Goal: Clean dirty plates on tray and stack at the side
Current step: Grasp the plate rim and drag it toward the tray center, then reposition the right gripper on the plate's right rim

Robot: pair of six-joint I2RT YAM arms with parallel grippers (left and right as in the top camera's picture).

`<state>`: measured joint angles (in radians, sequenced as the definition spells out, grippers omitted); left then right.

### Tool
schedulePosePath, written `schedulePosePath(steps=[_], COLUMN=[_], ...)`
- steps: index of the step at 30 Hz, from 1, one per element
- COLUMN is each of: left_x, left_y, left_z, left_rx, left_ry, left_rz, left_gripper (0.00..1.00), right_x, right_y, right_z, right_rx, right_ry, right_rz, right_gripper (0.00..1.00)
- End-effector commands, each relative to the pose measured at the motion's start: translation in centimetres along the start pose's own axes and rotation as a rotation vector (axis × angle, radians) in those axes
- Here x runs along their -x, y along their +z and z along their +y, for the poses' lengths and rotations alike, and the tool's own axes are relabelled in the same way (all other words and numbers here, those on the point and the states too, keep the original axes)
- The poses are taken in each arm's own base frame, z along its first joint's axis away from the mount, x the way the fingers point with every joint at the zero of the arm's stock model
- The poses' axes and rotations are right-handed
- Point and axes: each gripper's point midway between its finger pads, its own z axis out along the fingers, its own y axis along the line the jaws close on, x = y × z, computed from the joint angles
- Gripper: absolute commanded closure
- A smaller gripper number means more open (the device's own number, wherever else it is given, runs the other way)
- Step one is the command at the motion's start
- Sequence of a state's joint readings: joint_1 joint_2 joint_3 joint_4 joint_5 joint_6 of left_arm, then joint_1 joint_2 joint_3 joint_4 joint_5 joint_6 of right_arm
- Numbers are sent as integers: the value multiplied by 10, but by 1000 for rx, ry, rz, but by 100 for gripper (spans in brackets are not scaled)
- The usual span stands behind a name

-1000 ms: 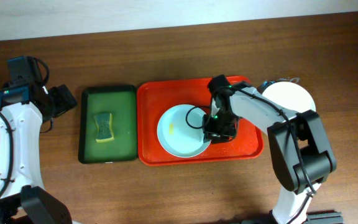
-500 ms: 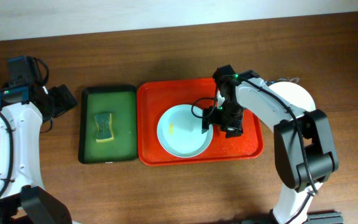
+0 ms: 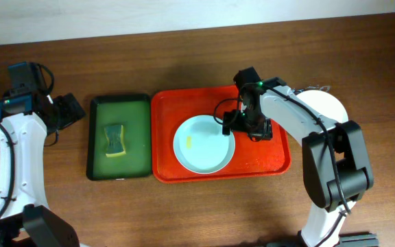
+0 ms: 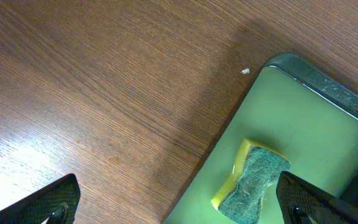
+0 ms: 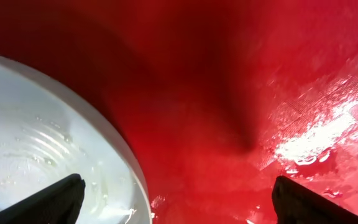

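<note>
One dirty plate [image 3: 203, 144], pale and round with a small yellow smear [image 3: 190, 143], lies flat on the red tray [image 3: 269, 156]. My right gripper [image 3: 243, 123] hovers open over the plate's right rim, holding nothing. In the right wrist view the plate [image 5: 42, 137] fills the left, the wet tray floor [image 5: 229, 93] the rest, and the right gripper [image 5: 179, 202] straddles the rim with its fingertips [image 5: 55, 202] wide apart. A second white plate [image 3: 323, 108] rests on the table right of the tray, partly hidden by the arm. My left gripper [image 3: 70, 110] stands open over bare table.
A dark green tray [image 3: 136, 110] left of the red one holds a yellow-and-green sponge [image 3: 116, 139]. In the left wrist view the sponge [image 4: 250, 180] and the green tray's corner [image 4: 303, 118] show between the left gripper's fingers, nearer the right one. Wooden table surrounds both trays.
My right gripper has opened, let go of the plate's right rim, and moved a little toward the back of the tray. The plate stays on the tray. The left arm is still.
</note>
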<state>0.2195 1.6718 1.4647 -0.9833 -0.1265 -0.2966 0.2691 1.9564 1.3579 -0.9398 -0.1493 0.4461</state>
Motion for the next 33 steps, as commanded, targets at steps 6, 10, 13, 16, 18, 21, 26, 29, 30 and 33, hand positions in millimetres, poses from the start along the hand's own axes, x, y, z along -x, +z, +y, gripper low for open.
schedulePosePath(steps=[6,10,13,16,18,21,26,29,30,33], left_x=[4,4,4,4,4,4,4,4,4,4], left_y=[-5,-5,-5,-5,-5,-5,-5,-5,-6,-5], left_z=[1,1,1,1,1,1,1,1,1,1], left_rx=[-10,-10,-10,-10,-10,-10,-10,-10,-10,-10], left_ry=[-17,-17,-17,-17,-17,-17,-17,-17,-17,-17], left_rz=[-17,-17,-17,-17,-17,-17,-17,-17,-17,-17], left_gripper=[1,1,1,1,1,1,1,1,1,1], right_x=[3,6,8,9,11,13,9,15,16,10], right_y=[7,7,7,-1,-27,-74,-84,-81,-79,-65], right_z=[-6,-5,-4,-7,-14,-23,-32,-30,-30,-23], right_rx=[-30,-25,-22,-20,-13,21,15,25,28,45], right_ry=[6,5,4,15,45,69,69,66,67,54], right_rz=[-10,-20,-27,-24,-39,-123,-132,-150,-145,-108], right_gripper=[6,6,9,26,29,18,12,30,43,57])
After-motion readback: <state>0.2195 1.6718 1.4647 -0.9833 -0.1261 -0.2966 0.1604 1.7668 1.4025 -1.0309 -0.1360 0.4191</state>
